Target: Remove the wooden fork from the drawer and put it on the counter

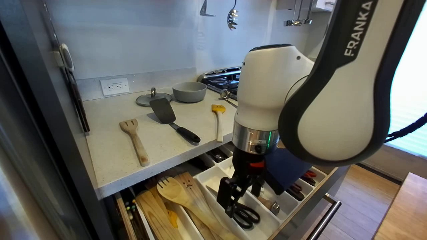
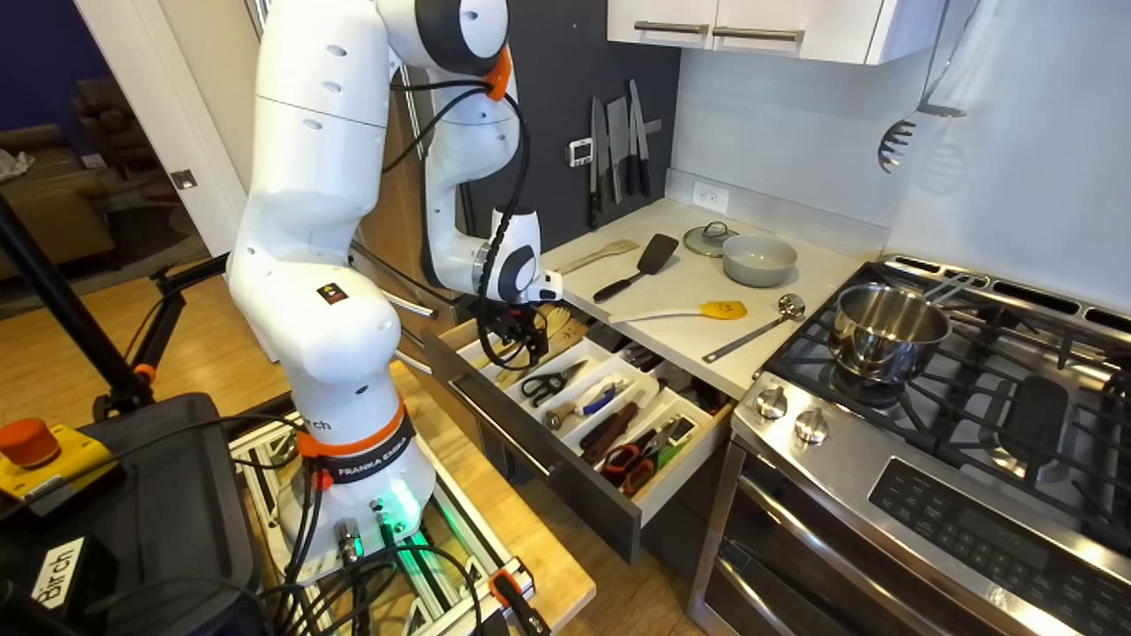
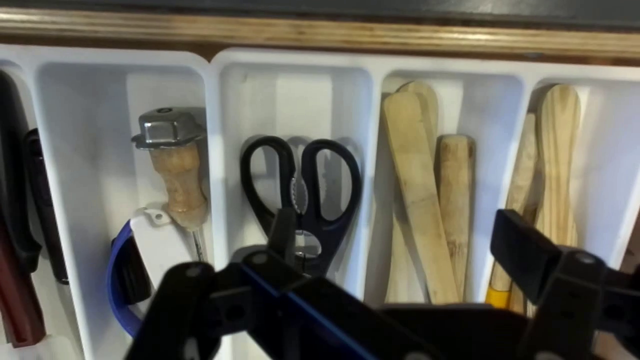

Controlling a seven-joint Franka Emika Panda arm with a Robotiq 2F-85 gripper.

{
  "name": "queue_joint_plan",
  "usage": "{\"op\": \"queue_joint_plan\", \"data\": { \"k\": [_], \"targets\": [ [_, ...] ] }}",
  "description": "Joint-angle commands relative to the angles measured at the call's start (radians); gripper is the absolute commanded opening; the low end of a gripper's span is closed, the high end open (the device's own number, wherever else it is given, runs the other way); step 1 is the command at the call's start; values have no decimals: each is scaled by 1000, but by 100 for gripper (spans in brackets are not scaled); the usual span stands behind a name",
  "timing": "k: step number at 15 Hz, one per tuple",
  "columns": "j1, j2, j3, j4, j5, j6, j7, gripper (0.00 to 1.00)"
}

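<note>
If lowered with gripper [image 3: 397, 240] spread wide and empty, could jam on dividers [image 3: 371, 170] or pinch neighbouring handles [image 3: 456, 180] along with wooden fork [image 1: 190, 202], lying atop other utensils [image 1: 191, 186] in drawer [image 3: 300, 32].

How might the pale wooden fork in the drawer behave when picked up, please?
The pale wooden fork is probably stiff and light, given its slender wooden build. It may slide or tilt when lifted, since it lies across a flat brown wooden utensil.
</note>
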Motion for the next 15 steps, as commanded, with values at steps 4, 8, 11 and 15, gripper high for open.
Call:
{"op": "queue_joint_plan", "data": {
  "k": [4, 8, 11, 15],
  "targets": [
    [182, 89, -188, 53, -44, 196, -25, 100],
    [242, 186, -230, 122, -27, 295, -80, 80],
    [212, 256, -135, 177, 124, 309, -238, 63],
    [224, 317, -102, 224, 183, 298, -304, 66]
  ]
}}
